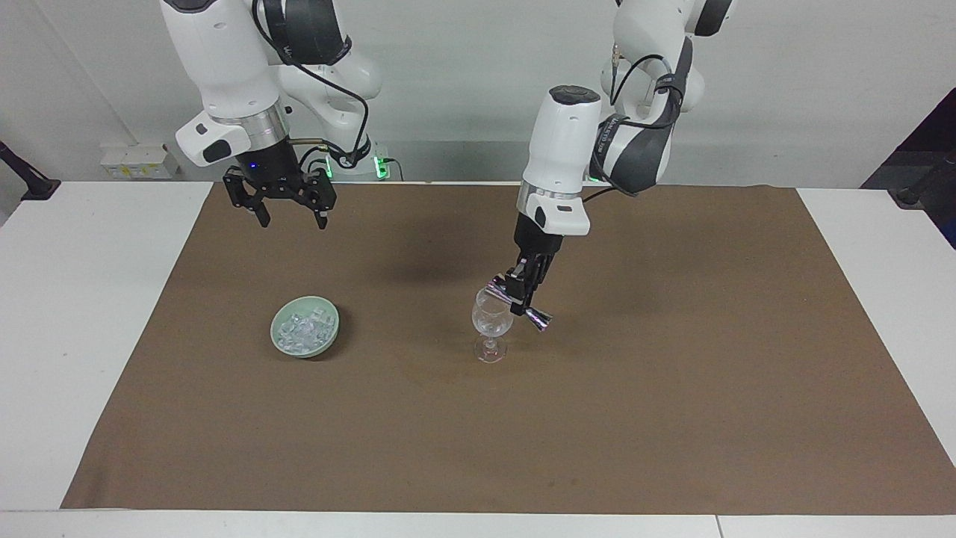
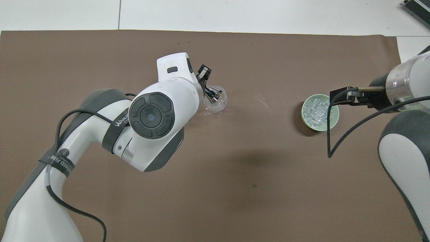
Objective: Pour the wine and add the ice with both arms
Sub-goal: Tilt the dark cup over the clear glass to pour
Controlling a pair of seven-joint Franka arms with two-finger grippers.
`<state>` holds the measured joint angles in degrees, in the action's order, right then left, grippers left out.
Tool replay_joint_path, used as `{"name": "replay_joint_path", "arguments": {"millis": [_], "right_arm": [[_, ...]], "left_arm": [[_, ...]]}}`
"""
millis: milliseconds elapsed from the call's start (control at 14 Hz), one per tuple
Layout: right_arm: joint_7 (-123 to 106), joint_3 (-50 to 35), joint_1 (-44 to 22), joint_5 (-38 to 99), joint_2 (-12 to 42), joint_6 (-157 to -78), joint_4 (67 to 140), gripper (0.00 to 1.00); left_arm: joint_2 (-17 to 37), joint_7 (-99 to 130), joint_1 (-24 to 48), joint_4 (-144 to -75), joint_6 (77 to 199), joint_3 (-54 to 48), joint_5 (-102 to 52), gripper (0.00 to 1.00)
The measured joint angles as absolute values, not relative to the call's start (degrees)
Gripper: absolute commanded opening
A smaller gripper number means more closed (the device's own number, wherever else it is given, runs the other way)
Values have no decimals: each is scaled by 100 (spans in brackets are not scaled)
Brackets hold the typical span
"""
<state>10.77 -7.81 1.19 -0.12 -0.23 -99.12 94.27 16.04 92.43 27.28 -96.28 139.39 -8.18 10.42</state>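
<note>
The left gripper [image 1: 520, 293] is clamping tight on the narrow waist of a shiny hourglass-shaped metal measuring cup [image 1: 518, 301], tipping its upper mouth over the rim of the clear stemmed wine glass [image 1: 492, 323] standing mid-cloth. The right gripper [image 1: 283, 205] is hanging with its jaws spread wide and nothing between them, waiting above the brown table covering [image 1: 672, 388] near the pale green bowl [image 1: 276, 341]. That bowl, toward the right arm's end of the table, is holding the ice [image 1: 305, 329], a heap of small glassy cubes. I reckon those cubes are going to be light, hard and slippery; pinching one cube across flat sides looks safest. The glass seems fragile and tippy, so dropping ice from low makes sense.
</note>
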Motion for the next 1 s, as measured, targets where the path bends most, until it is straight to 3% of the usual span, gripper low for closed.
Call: {"name": "replay_joint_path", "arguments": {"millis": [998], "right_arm": [[1077, -781, 119, -12, -23, -9912, 9427, 100]], "left_arm": [[1606, 9243, 2729, -9594, 13777, -814, 1188, 0]]}}
